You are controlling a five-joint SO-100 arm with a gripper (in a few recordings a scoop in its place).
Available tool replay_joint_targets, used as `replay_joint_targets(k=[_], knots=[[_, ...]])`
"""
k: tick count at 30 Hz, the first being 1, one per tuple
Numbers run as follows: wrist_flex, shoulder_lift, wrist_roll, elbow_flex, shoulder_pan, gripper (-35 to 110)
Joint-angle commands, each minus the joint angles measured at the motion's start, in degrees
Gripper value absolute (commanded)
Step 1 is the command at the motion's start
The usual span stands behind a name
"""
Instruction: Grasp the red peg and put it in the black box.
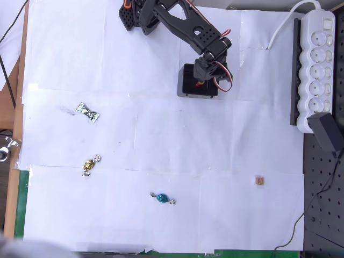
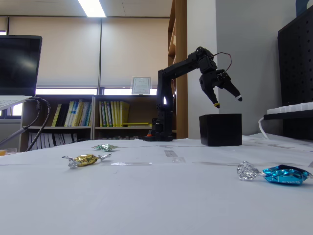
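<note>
Work surface: white paper sheets (image 1: pixel 161 107) taped over a wooden tabletop, creased and matte; the wood shows along the left edge in the overhead view.
Green candy: flat, foil-wrapped, twisted ends (image 1: pixel 87 112), near the left edge, upper half of the paper.
Gold candy: oval, shiny gold foil with silver twists (image 1: pixel 90 165), below the green candy; in the fixed view (image 2: pixel 86 159) it lies at the left foreground.
Blue candy: glossy blue foil, crinkled silver ends (image 1: pixel 162 199), toward the bottom edge, centre; right foreground in the fixed view (image 2: pixel 279 174).
Black box: small square black plastic box, upright smooth walls (image 1: pixel 186 86), toward the top edge, right of centre; seen side-on in the fixed view (image 2: pixel 220 129).
Red peg: a tiny red spot (image 1: pixel 198 83) inside the box, under the gripper; too small to tell its shape.
Gripper: black plastic two-finger gripper (image 2: pixel 227 100), fingers spread apart, holding nothing, poised above the box and clear of its rim.
Wooden cube: small tan block (image 1: pixel 259 181), near the right edge of the paper, lower half.
Power strip: white moulded plastic, round sockets (image 1: pixel 317 59), along the right edge.
</note>
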Motion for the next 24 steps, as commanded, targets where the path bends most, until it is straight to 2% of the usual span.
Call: replay_joint_targets(k=[1,4,8,11,24], knots=[[-0.2,-5.4,-1.1,1.8,-0.1,38],[0.0,-5.4,-1.8,1.8,0.4,37],[0.7,-5.4,-2.2,2.5,1.0,10],[0.9,-6.0,-1.8,3.5,1.4,0],[0.9,-9.6,-9.1,3.5,10.8,0]])
